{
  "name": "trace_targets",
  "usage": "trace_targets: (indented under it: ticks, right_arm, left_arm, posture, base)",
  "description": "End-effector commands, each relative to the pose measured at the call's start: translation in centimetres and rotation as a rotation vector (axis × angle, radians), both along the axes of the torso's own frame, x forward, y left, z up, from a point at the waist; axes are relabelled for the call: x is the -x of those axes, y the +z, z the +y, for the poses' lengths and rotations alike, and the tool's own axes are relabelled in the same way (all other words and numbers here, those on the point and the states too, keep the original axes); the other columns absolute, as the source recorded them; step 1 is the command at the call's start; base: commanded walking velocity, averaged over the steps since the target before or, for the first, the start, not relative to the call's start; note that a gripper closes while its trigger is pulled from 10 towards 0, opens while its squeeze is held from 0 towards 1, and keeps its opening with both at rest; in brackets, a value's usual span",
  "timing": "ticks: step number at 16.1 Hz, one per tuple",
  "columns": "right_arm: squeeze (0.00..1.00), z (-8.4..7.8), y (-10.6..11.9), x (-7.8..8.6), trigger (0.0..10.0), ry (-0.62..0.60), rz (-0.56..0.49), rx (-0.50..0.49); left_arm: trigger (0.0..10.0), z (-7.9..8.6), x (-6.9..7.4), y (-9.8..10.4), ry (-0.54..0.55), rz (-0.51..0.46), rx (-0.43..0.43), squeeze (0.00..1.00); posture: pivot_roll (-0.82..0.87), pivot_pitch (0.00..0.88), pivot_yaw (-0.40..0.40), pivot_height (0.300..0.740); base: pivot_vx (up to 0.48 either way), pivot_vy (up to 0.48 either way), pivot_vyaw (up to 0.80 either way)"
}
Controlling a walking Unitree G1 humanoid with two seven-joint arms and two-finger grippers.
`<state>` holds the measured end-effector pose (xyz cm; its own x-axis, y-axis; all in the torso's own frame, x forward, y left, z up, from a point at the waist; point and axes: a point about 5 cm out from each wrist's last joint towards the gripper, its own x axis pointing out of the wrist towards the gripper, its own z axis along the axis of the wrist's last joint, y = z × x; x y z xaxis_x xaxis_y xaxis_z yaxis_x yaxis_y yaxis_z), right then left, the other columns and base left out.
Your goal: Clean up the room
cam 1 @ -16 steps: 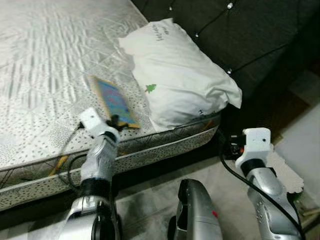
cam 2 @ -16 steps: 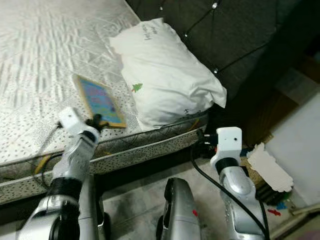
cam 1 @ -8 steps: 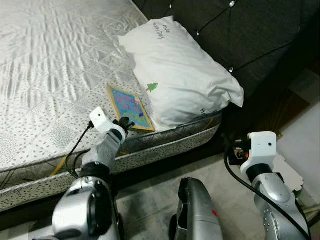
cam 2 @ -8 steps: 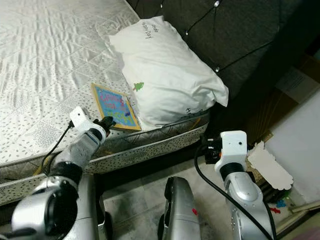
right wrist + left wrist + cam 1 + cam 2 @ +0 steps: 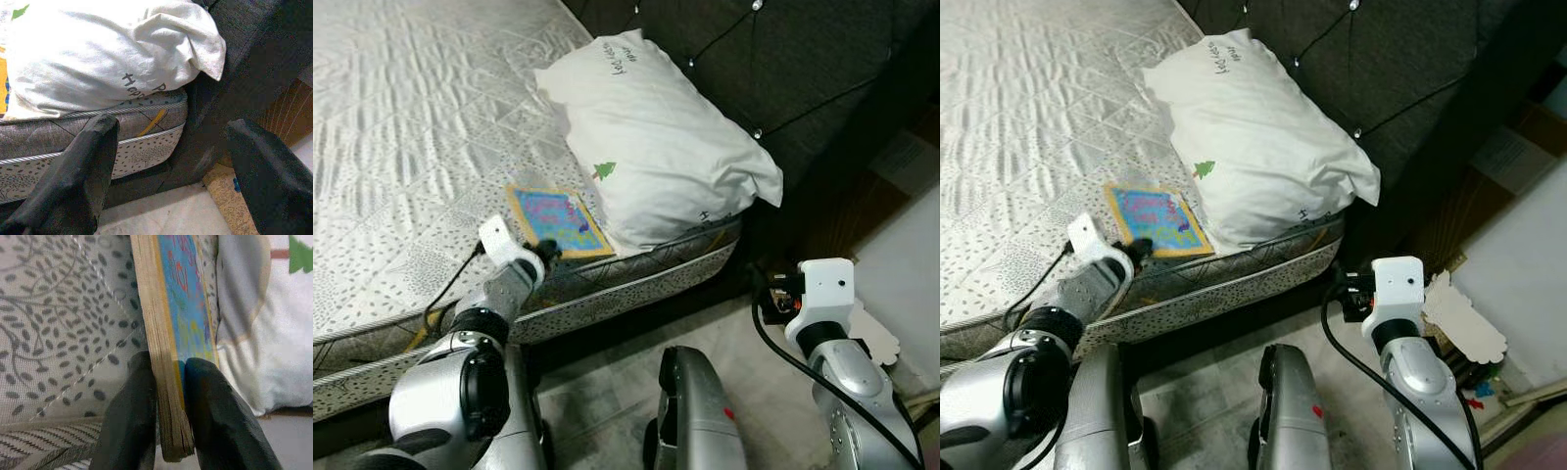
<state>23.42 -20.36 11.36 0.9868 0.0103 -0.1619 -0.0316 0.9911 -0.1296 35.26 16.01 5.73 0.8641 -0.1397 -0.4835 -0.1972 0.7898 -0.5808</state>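
Left arm reaching toward 1 o'clock, left hand point(image 5: 166, 406) pinching fingers point(image 5: 129, 416) tight on thin edge. Right arm bending at 4 o'clock, right hand point(image 5: 171, 171) hanging low, fingers point(image 5: 85, 171) spreading wide.

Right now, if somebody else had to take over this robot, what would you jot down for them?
Left gripper: shut on the edge of the colourful book, which lies on the mattress beside the white pillow.
Right gripper: open, holding nothing, low beside the bed's corner.
Done: book gripped.
Left: let go of the book on the bed beside the pillow and draw the hand back. Paper scraps lie on the floor by the right arm.
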Motion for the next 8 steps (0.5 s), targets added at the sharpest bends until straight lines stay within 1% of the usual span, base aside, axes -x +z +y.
trace_targets:
  ticks: [1,2,4,5,6,8]
  right_arm:
    - [0.00,-0.4,0.7,0.1,10.0,-0.018,-0.019,0.022]
    - [0.00,-0.4,0.7,0.0,10.0,-0.019,-0.019,0.021]
    - [0.00,-0.4,0.7,-0.1,10.0,-0.018,-0.022,0.020]
    - [0.00,-0.4,0.7,-0.2,10.0,-0.017,-0.024,0.020]
    - [0.00,-0.3,0.7,-0.2,10.0,-0.017,-0.026,0.021]
    - [0.00,-0.3,0.7,-0.3,10.0,-0.019,-0.029,0.021]
  left_arm:
    - [10.0,-0.3,-0.3,0.4,-0.058,0.011,-0.042,1.00]
    - [10.0,-0.1,-0.4,0.5,-0.063,0.009,-0.052,1.00]
    - [10.0,1.1,-0.7,1.0,-0.064,0.005,-0.119,1.00]
    - [10.0,1.5,-0.8,1.2,-0.057,0.002,-0.138,1.00]
    - [10.0,2.5,-0.9,1.6,-0.034,-0.002,-0.168,1.00]
    - [10.0,3.6,-1.1,2.1,0.003,-0.010,-0.199,1.00]
  posture:
    - [-0.19,0.090,-0.109,0.542]
    - [-0.19,0.090,-0.109,0.542]
    - [-0.19,0.086,-0.107,0.542]
    - [-0.19,0.086,-0.106,0.542]
    - [-0.19,0.085,-0.106,0.542]
    - [-0.19,0.084,-0.104,0.542]
  base:
    - [0.000,0.000,0.00]
    - [0.000,0.000,0.00]
    - [0.000,0.000,0.00]
    - [0.000,0.000,0.00]
    - [0.000,0.000,0.00]
    - [0.000,0.000,0.00]
